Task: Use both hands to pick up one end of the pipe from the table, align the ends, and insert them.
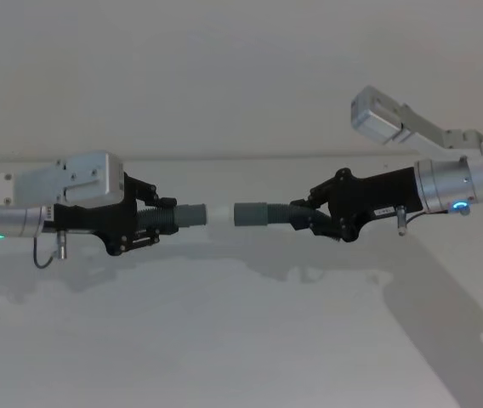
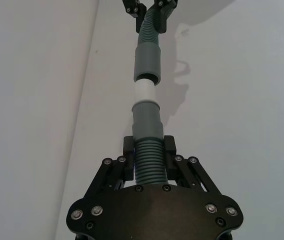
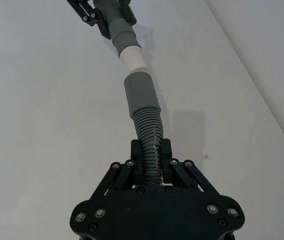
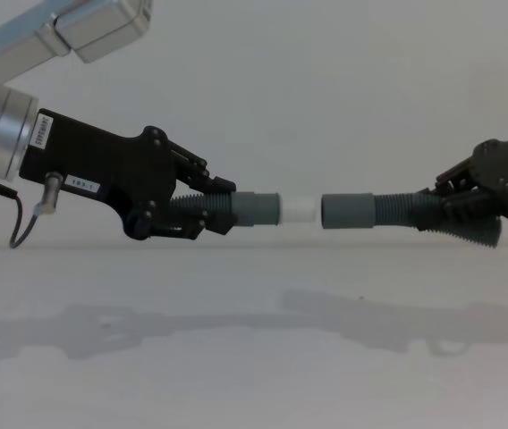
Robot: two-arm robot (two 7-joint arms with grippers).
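the middle run of the pipe [image 4: 397, 211] is hidden behind the grippers, so only its two ends can be made out, both held up clear of the table [image 4: 254, 357]. the left gripper [image 4: 202, 207] has its fingers clamped on the ribbed hose just behind the spigot cuff [image 4: 256, 209], whose whitish tip [image 4: 298, 210] points at the plain cuff [image 4: 348, 211]. the right gripper [image 4: 458, 212] is closed round the ribs behind that cuff. the tip and cuff mouth sit near each other in line, a small gap between them.
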